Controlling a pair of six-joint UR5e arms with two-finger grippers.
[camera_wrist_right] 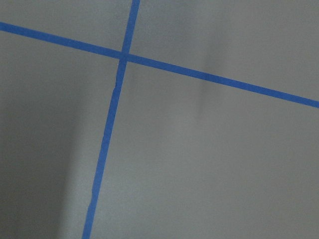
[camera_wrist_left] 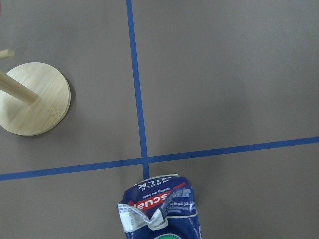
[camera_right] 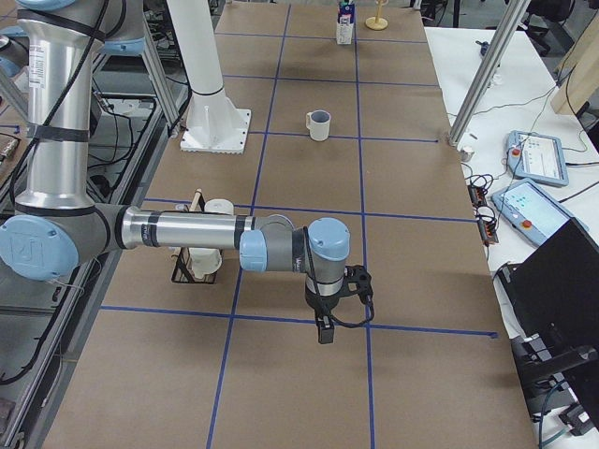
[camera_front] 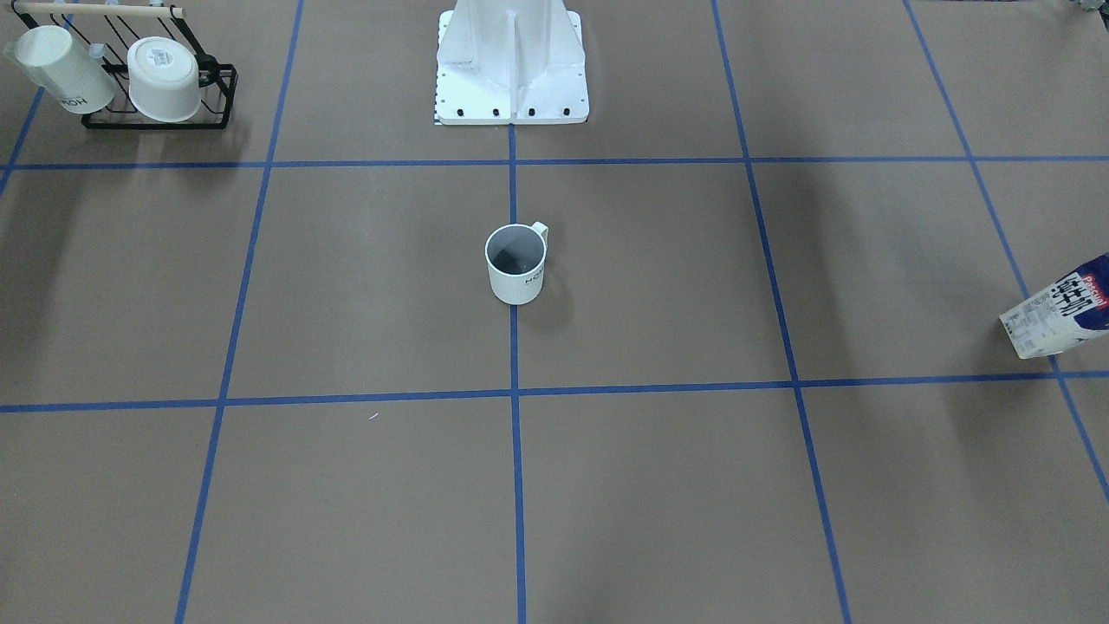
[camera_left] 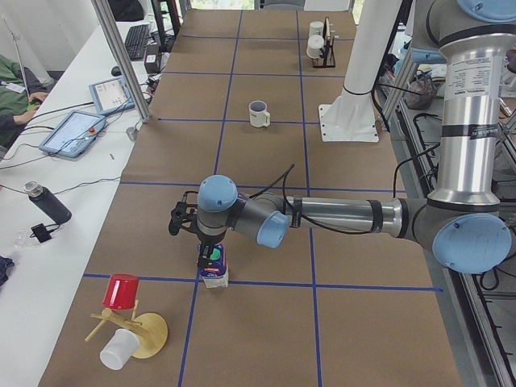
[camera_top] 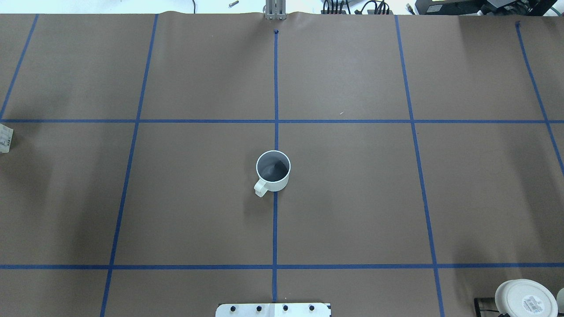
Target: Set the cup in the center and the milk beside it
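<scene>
Stretching the left arm [camera_left: 339,216] low across the table, left gripper [camera_left: 211,255] sitting right at the top of the milk carton [camera_left: 214,276]; failing to show, from the side view alone, whether clamped on it or spread. Hanging the right gripper [camera_right: 324,329] over brown paper, fingers spread wide open. Catching the carton only cut off at frame edges elsewhere, well apart from the HOME mug [camera_front: 516,264], standing upright on the centre tape line [camera_front: 514,364].

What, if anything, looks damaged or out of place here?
The milk carton: its folded top looks crumpled and dented in the left wrist view. The cup stands upright and looks intact.
</scene>
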